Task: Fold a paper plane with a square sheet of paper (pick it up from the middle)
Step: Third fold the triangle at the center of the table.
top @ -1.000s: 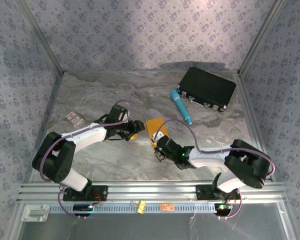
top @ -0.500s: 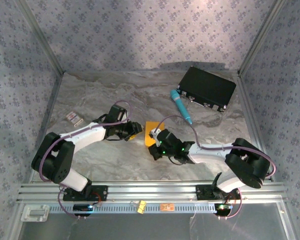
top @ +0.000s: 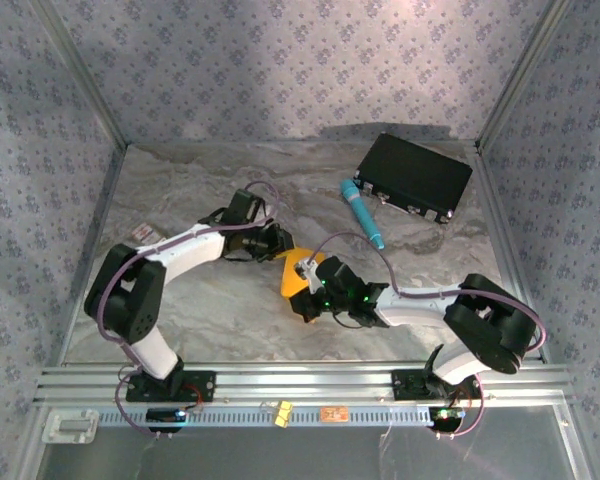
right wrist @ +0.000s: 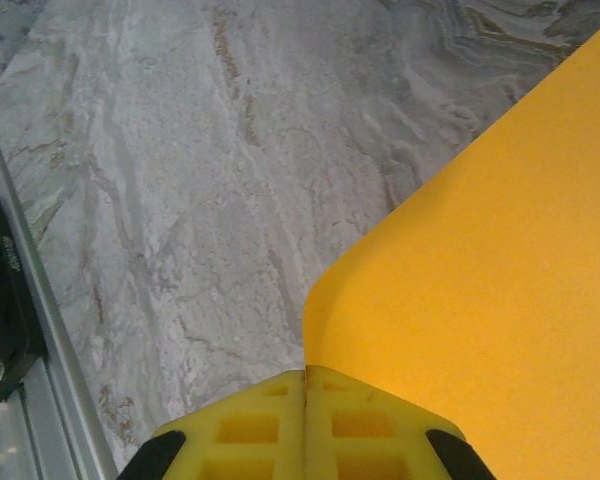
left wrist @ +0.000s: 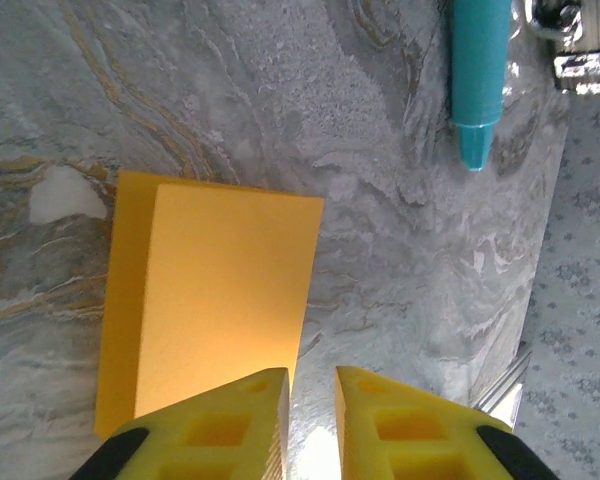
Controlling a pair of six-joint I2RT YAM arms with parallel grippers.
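Two robot arms meet over a marbled grey counter [top: 200,300], their bases bolted to an aluminium rail [top: 300,385] at the near edge. Nearest the rail, the right gripper [right wrist: 305,385] has its yellow fingers pressed tight together, pinching the edge of the square sheet of paper [top: 296,272]. In the right wrist view the orange-yellow paper curves up off the stone and into the seam between the fingers.

The sheet sits near the middle of the counter, between the two grippers. The left wrist view shows it doubled over, with one layer lying on a slightly wider one. Just beyond it, the left gripper [left wrist: 312,390] hangs above the sheet's edge. Its jaws are parted by only a narrow slit with bare counter showing through, and nothing is held between them.

Further back, a small white-and-red card [top: 145,235] lies by the left wall. A teal pen-like cylinder [top: 363,213] rests behind the paper, well apart from it. A black case [top: 415,175] with metal latches sits in the far right corner, its near end close to the pen's far tip.
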